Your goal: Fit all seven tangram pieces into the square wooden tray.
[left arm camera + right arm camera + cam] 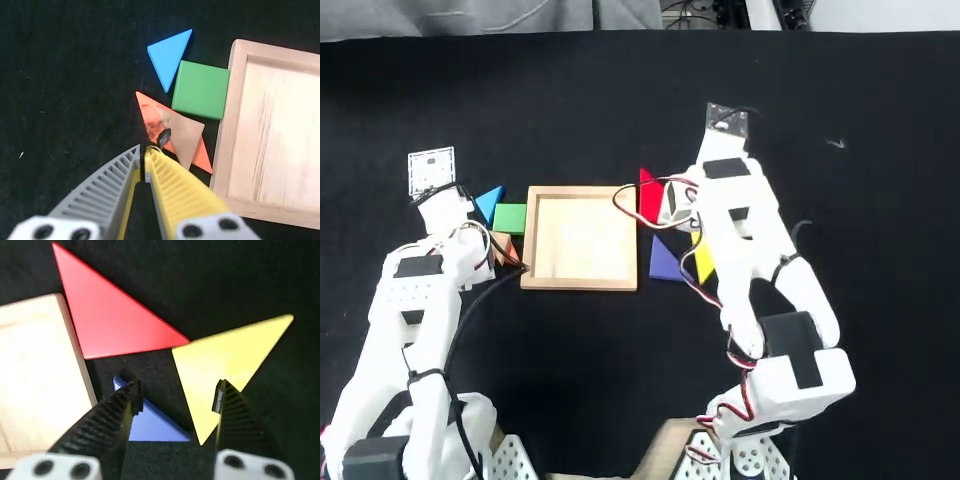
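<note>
- Left claw (144, 151): clenched, fingers pressed together, nothing between them. Tips sit at the edge of the orange triangle (148, 111).
- A pale tan patch lies over the orange triangle; separate piece or glare, cannot tell.
- Just past it: green square (200, 90) against the tray (223, 142) rim, light blue triangle (170, 54) touching the square's corner.
- Right claw (175, 392): released, fingers wide. One finger over the dark blue triangle (156, 424), the other over the yellow triangle (225, 360).
- Red triangle (110, 325) lies beyond, beside the tray's edge.
- All of these pieces rest outside the tray, on the black table (580, 100).
</note>
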Action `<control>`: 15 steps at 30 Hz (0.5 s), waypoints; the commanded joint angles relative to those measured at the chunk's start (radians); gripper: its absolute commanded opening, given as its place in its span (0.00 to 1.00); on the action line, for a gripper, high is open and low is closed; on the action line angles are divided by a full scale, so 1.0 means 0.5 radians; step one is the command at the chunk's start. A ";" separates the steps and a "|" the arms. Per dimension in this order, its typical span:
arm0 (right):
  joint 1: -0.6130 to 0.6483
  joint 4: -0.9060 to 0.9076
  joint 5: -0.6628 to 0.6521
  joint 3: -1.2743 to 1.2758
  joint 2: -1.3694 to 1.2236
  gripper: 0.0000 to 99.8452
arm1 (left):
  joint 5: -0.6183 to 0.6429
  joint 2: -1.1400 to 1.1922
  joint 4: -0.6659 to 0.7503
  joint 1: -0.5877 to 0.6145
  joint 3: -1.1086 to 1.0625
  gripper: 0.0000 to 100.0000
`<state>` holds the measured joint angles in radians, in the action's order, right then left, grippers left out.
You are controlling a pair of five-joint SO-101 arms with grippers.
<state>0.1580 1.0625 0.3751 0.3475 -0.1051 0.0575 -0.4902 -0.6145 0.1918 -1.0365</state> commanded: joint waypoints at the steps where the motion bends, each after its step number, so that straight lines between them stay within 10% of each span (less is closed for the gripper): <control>1: -0.009 -0.071 0.021 -0.023 -0.091 0.24 | 0.012 0.003 0.040 0.014 0.014 0.03; 15: -0.203 0.095 -0.061 -0.262 -0.419 0.24 | 0.012 0.003 0.040 0.011 0.014 0.03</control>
<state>0.1059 1.0932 0.3751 0.2309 -0.2969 0.0575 -0.4902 -0.6145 0.1918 -1.0365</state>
